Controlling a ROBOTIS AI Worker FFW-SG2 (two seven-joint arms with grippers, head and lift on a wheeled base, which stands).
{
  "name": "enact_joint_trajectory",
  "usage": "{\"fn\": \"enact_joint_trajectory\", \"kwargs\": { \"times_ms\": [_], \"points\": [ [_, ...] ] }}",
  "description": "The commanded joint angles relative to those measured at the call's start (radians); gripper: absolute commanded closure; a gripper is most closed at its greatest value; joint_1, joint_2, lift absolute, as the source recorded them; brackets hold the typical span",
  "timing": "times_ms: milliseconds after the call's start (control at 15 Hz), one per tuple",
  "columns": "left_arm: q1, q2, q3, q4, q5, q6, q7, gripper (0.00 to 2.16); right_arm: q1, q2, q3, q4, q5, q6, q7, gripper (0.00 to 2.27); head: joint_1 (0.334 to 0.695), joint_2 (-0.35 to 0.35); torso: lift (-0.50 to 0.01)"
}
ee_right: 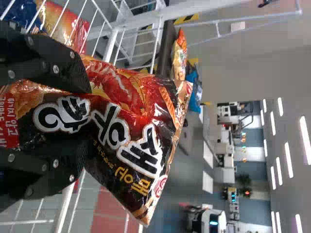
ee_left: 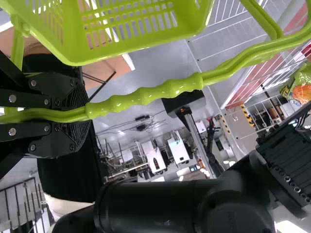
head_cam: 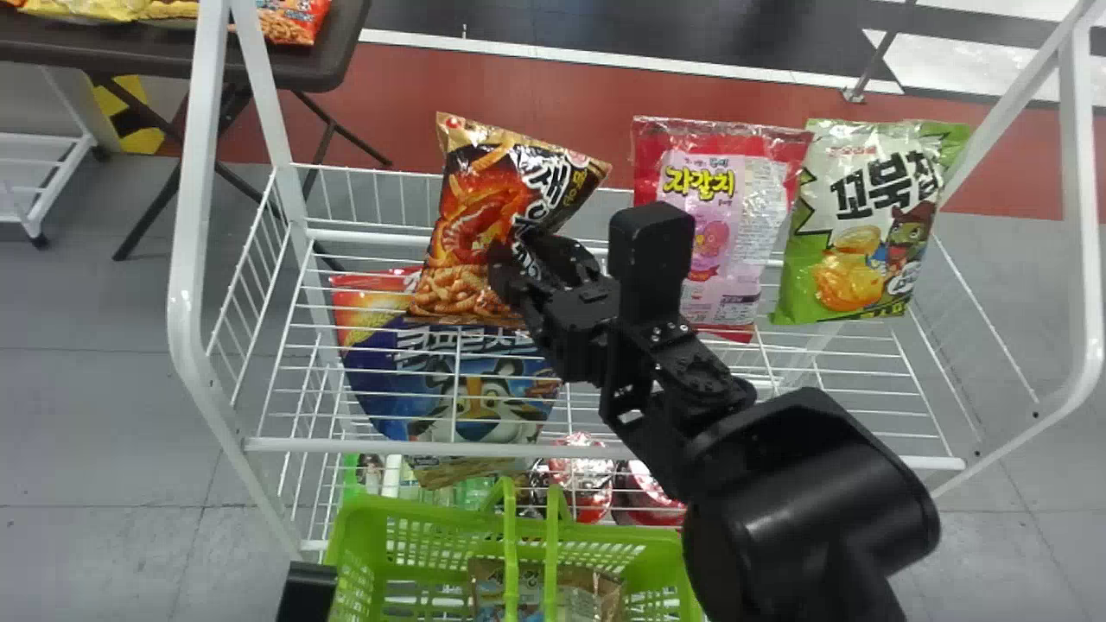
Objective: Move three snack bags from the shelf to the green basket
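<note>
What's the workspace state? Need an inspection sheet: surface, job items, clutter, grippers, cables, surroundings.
Surface: white wire shelf
Job's things: orange bag, tilted; pink bag and green bag on shelf; basket in front, brown bag inside
Clutter: blue bag, red packs below shelf
Grippers: left gripper holds basket handle; right gripper holds orange bag
Cables: some on floor
Surroundings: dark table with snacks behind

From the head we look forward and down — close wrist views share its green basket (head_cam: 415,511) (left), black-orange snack bag (head_cam: 479,203) (right).
</note>
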Motion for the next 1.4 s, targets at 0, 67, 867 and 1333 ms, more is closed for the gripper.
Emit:
{"fn": "enact_joint_trajectory", "kwargs": {
  "times_ms": [0,67,867,1333],
  "points": [
    [0.001,-0.002,0.001,0.0,0.0,0.0,0.0,1.96,0.046,-0.012,0.003,-0.084,0.011,-0.015,0.0,2.24,0.695,-0.145,-0.048],
    [0.001,-0.002,0.001,0.0,-0.002,0.0,0.003,1.95,0.078,-0.022,0.008,-0.142,0.034,-0.015,-0.002,2.24,0.695,-0.144,-0.048],
    [-0.013,-0.011,0.007,0.018,0.002,-0.003,0.012,1.96,0.633,-0.16,-0.225,-0.743,0.129,0.344,0.156,2.25,0.695,-0.341,-0.048],
    [-0.016,-0.018,0.007,0.026,0.002,-0.003,0.017,1.96,0.715,-0.118,-0.219,-0.716,0.293,0.629,0.342,2.25,0.695,-0.35,-0.048]
  ]
}}
